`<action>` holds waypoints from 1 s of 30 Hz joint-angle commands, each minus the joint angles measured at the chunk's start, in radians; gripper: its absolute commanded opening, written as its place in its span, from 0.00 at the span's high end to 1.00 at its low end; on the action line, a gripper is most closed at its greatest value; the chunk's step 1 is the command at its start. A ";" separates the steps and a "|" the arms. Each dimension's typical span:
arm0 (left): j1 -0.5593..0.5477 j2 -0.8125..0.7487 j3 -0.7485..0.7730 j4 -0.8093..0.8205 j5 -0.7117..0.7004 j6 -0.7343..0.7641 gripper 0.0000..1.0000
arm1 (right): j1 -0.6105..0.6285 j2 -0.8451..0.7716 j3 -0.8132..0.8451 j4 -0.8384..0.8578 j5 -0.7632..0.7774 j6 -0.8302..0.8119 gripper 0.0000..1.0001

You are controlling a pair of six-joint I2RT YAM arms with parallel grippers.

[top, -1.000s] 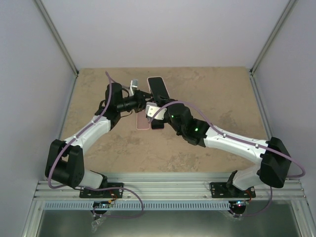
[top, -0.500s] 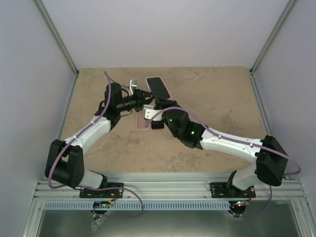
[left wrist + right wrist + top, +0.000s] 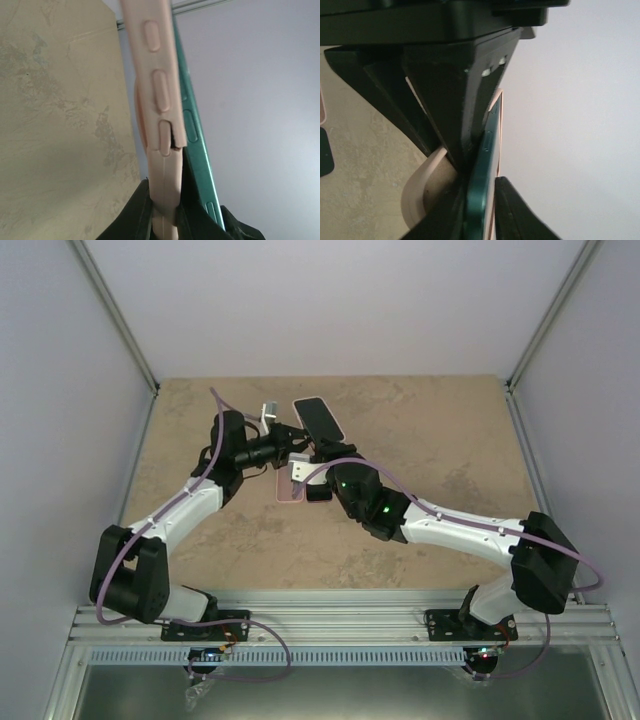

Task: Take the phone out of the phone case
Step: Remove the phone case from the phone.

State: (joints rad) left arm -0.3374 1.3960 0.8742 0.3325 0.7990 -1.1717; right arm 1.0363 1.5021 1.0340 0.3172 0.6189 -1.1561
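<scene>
Above the desk's [image 3: 450,440] far middle, both pieces are held aloft: left tool [image 3: 167,215] clamped on the pink case [image 3: 157,100], right tool [image 3: 479,215] pinched shut on the green phone [image 3: 196,135] edge. Long axis runs out from both tools toward the far edge. Phone's side sits outside the case rim. Right arm likely peels it sideways.

Soft, even light is washing the table [image 3: 440,440], leaving faint shadows on it; wrist views are blurring slightly up close.

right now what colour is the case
The case is pale pink, clearest in the left wrist view.
</scene>
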 commanded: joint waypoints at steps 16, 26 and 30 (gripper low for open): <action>-0.002 -0.012 0.018 -0.205 -0.100 0.236 1.00 | -0.027 -0.033 0.161 -0.169 -0.008 0.150 0.99; 0.015 0.011 0.044 -0.355 -0.272 0.341 1.00 | -0.046 -0.052 0.233 -0.304 -0.079 0.272 0.99; 0.034 0.013 0.042 -0.384 -0.325 0.366 1.00 | -0.062 -0.066 0.255 -0.377 -0.125 0.326 1.00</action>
State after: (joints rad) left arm -0.3367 1.3930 0.8997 0.0288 0.6178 -0.8612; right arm 0.9939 1.4986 1.2278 -0.0433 0.5041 -0.9173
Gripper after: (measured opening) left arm 0.094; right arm 0.068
